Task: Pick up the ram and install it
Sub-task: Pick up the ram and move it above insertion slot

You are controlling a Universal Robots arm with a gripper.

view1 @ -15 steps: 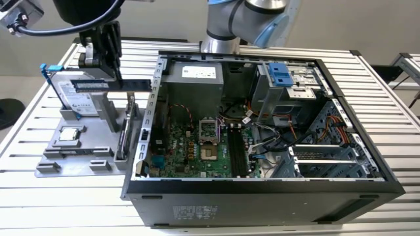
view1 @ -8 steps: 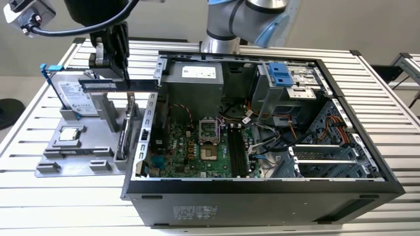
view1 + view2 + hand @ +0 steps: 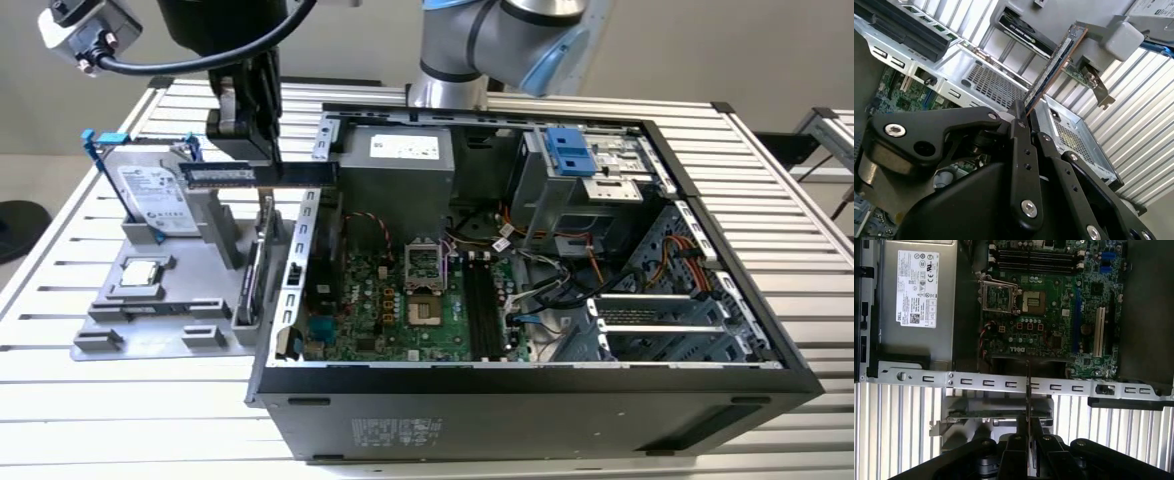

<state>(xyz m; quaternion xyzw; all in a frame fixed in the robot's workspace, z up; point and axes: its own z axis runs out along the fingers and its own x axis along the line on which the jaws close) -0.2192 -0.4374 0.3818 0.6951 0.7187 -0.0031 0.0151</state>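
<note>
1 end effector (image 3: 251,158), black metal with 2 flat fingers, pinches 1 ram (image 3: 300,174), a slim greenish-blue circuit-board stick with dark chips. In the exterior view the stick is held level in the air over the wall of 1 open black metal computer case (image 3: 534,410) on the exterior view's left. In the first wrist view the ram (image 3: 1027,385) shows edge-on as a thin line crossing the case's silvery slotted rail (image 3: 964,383), with 1 green motherboard (image 3: 1054,315) beyond.

1 grey moulded fixture (image 3: 147,310) beside the case carries 1 silver hard drive in a blue frame (image 3: 154,200), standing upright, and 1 square metal-topped processor chip (image 3: 140,272), lying flat. All rest on 1 ribbed aluminium table (image 3: 47,300).
</note>
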